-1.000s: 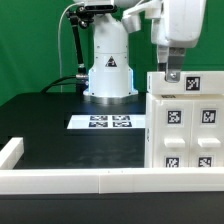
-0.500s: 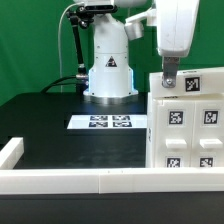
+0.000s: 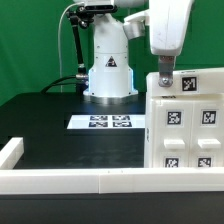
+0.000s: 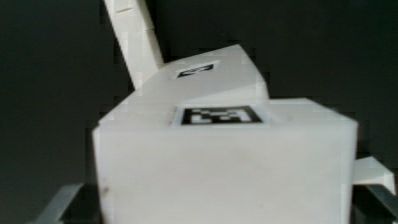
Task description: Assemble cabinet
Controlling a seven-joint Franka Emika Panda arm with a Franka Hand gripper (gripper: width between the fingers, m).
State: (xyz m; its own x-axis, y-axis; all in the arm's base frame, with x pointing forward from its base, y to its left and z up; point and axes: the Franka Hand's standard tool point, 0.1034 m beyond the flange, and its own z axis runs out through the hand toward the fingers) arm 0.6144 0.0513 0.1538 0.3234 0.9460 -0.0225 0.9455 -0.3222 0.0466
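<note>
Tool (image 3: 163, 84) touches the tagged cabinet (image 3: 186, 125); no readable writing.

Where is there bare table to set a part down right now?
The widest free patch is the black table between the marker board and the white front rail, toward the exterior view's left. The exterior view's right is crowded: the cabinet fills it, with the gripper at its top edge.

White Panda arm (image 3: 108, 55) with rounded glossy shells, a black logo mark on its base. Black cable (image 3: 75, 50) loops along its side. Gripper (image 3: 164, 80) body white, fingers dark grey.
</note>
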